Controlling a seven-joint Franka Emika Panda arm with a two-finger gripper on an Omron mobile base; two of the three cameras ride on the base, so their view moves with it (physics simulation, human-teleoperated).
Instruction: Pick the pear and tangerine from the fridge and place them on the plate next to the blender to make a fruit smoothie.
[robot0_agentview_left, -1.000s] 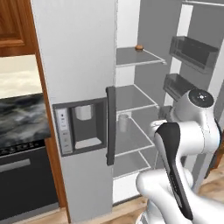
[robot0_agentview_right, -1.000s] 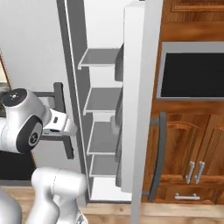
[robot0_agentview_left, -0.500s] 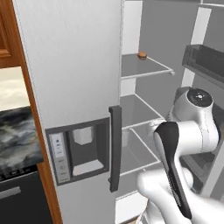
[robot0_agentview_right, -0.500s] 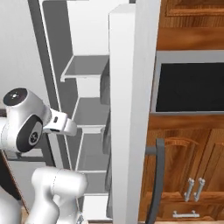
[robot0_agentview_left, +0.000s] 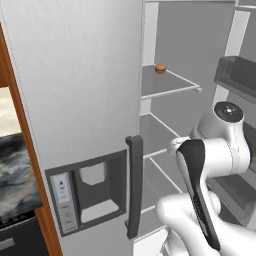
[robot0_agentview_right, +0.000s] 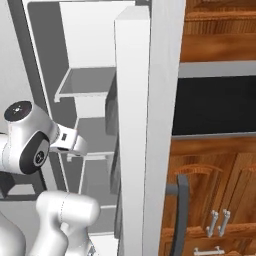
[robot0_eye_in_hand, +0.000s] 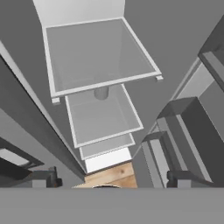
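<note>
The fridge (robot0_agentview_left: 75, 90) stands close in front, its left door shut and its right compartment open. A small brown burger sits at the back of an upper shelf (robot0_agentview_left: 167, 85). The open door (robot0_agentview_right: 132, 125) appears edge-on in the right base view. My gripper (robot0_eye_in_hand: 111, 181) looks down over the pale shelves (robot0_eye_in_hand: 96, 57), open, with nothing between its fingertips (robot0_eye_in_hand: 43, 179). My arm (robot0_agentview_left: 220, 150) is raised before the lower shelves. The pear, the tangerine, the plate and the blender are out of view.
Dark door bins (robot0_agentview_left: 237, 75) hang on the open door at the right. A grey cylinder (robot0_eye_in_hand: 101, 92) stands on a lower shelf. A black oven front (robot0_agentview_right: 215, 107) and wooden cabinets (robot0_agentview_right: 220, 185) lie right of the fridge. A black stove (robot0_agentview_left: 12, 170) is at the left.
The whole picture has shifted and grown: the base has driven closer to the fridge. The arm holds much the same pose.
</note>
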